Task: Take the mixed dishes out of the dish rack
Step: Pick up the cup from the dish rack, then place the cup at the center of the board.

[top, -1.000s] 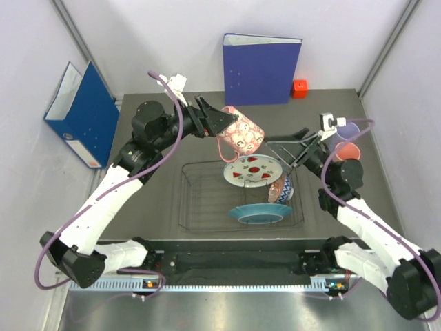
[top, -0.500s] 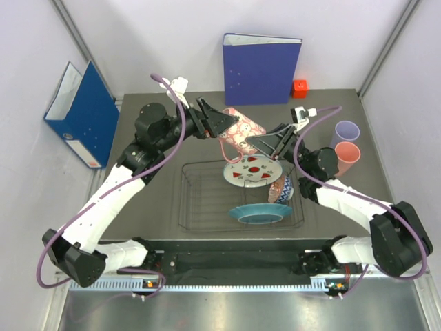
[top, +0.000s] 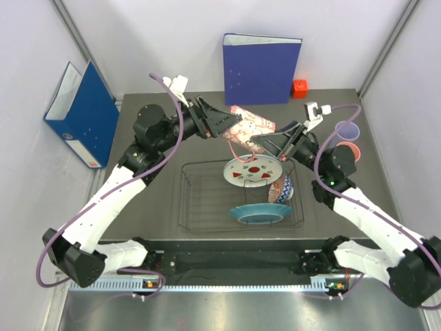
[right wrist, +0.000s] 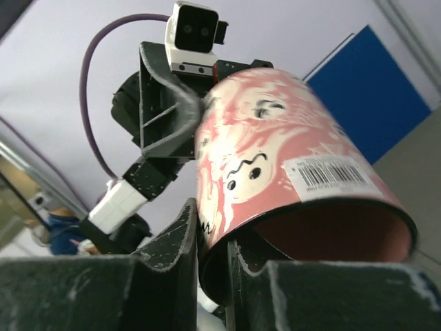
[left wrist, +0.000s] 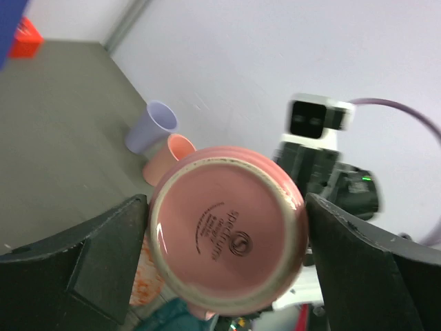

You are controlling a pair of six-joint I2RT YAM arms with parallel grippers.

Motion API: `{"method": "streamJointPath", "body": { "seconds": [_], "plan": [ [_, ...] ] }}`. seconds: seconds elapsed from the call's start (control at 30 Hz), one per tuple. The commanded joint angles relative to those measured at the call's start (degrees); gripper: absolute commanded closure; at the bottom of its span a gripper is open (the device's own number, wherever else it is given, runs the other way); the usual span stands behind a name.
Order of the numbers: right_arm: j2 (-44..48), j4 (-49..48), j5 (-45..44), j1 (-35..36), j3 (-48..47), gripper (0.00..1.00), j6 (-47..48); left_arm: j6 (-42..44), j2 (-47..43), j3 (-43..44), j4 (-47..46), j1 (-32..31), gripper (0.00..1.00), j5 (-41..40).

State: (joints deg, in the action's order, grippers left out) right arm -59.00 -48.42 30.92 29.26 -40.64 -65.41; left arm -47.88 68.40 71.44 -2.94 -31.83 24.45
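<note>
1. Above the 12 o'clock edge of the dish rack [top: 200, 200], the patterned pink cup [top: 251, 127] hangs in mid-air. It lies on its side with its mouth toward 3 o'clock.
2. The left gripper [top: 224, 124] is clamped across the cup's base end, with a finger on each side in the left wrist view.
3. A second ago the right gripper [right wrist: 213, 276] stood spread wide at the rack's 2 o'clock, by the parked cups. It has since swung in, and its jaws now straddle the rim wall, narrowed to the wall's thickness and apparently pinching it.
4. Over that second the cup has also tipped flatter, presenting its mouth to the right arm.
5. This looks like a hand-over under way. Once the left lets go, the cup could join the lavender cup [top: 348, 129] and the plain pink cup [top: 350, 148] on the table.
6. Still in the rack, toward its 3 o'clock end, are the white plate [top: 252, 170], the teal plate [top: 258, 213] and the patterned bowl [top: 282, 187].
</note>
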Motion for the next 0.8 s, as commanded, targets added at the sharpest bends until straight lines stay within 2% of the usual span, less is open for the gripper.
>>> {"method": "streamJointPath", "body": {
  "seconds": [0.0,0.1,0.27,0.33,0.37,0.4,0.43,0.47,0.53,0.57,0.67,0.73,0.77],
  "plan": [
    [6.1,22.9,-10.4,0.0,-11.0,1.00,21.1,6.9,0.1,0.2,-0.3,0.6,0.25,-6.1],
    [7.5,30.1,-14.2,-0.2,-15.3,1.00,25.4,7.5,0.6,0.5,0.5,0.6,0.01,-7.9],
    [8.5,41.6,-22.1,-0.8,-25.4,1.00,31.7,8.6,1.2,2.0,4.4,0.9,0.01,-12.4],
    [6.3,55.1,-33.1,-0.7,-31.6,1.00,35.1,8.5,0.9,2.6,6.4,0.9,0.01,-16.7],
    [5.1,59.7,-37.1,-0.8,-38.5,1.00,36.6,8.2,0.8,3.4,7.7,0.9,0.01,-18.5],
    [3.7,69.1,-45.8,-0.7,-42.0,1.00,38.6,7.6,0.7,4.1,10.8,0.9,0.01,-20.2],
    [0.2,74.2,-49.5,-0.8,-46.1,1.00,39.1,7.4,0.6,5.1,12.6,0.9,0.01,-23.4],
    [-1.9,83.6,-57.6,-0.7,-54.4,1.00,40.1,6.8,0.5,5.4,13.6,0.9,0.01,-23.9],
    [-6.1,89.4,-63.9,-0.7,-60.3,1.00,42.7,5.5,0.0,5.2,15.5,0.9,0.01,-27.2],
    [-7.3,94.9,-70.0,-0.8,-65.2,1.00,43.3,4.1,-0.2,4.3,15.7,0.9,0.01,-27.5],
    [-10.9,102.7,-78.7,-1.0,-71.0,1.00,45.2,1.2,-0.8,2.0,16.3,0.9,0.01,-26.6],
    [-13.5,107.0,-78.7,-2.8,-73.0,1.00,45.3,-0.1,-1.3,0.5,16.6,0.9,0.01,-26.1],
    [-14.6,113.1,-77.1,-3.7,-75.2,1.00,43.6,-1.5,-1.4,-1.1,16.6,0.9,0.01,-26.0]
  ]
}}
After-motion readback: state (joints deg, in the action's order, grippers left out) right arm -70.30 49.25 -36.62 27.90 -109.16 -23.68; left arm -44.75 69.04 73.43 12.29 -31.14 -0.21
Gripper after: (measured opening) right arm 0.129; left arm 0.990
